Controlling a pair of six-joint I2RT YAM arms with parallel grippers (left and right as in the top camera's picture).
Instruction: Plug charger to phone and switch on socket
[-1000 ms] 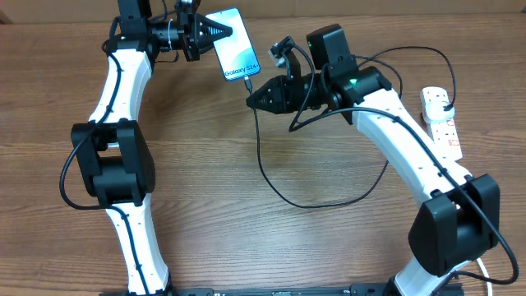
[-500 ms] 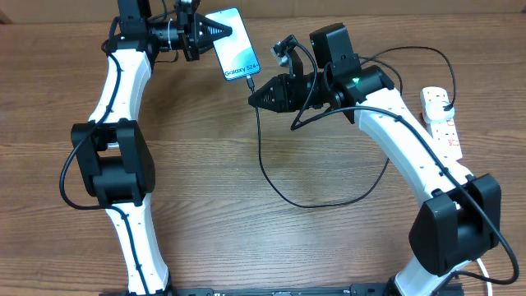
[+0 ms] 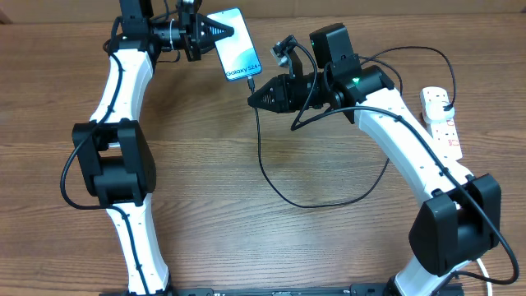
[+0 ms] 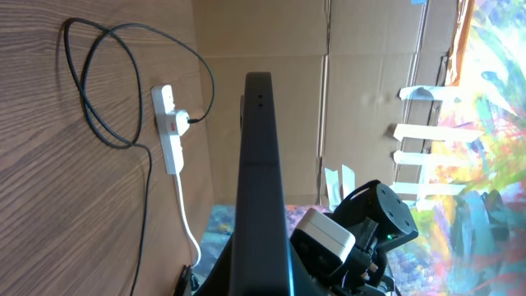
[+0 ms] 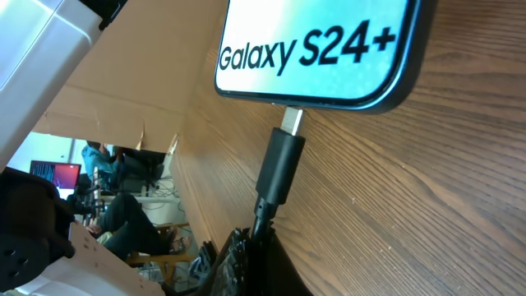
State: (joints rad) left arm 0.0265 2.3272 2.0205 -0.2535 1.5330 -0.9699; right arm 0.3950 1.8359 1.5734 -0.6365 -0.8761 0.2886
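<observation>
My right claw (image 3: 253, 97) is pressed together on the cable of the charger (image 3: 260, 148), just behind its connector tip (image 5: 279, 168). Directly ahead of this claw, the tip meets the end port of the phone (image 3: 236, 49), with a short strip of bare metal showing. My left claw (image 3: 220, 31) pinches the phone at its long edge, on the side away from the right claw. The socket (image 3: 440, 119) lies well behind my right claw, with the charger's plug (image 3: 445, 100) seated in it.

Phone (image 5: 320, 49) lit screen: "Galaxy S24+", dark letters on light blue, at end nearest charger (image 5: 279, 164) tip. Overhead view: same wording, small, on same screen.
</observation>
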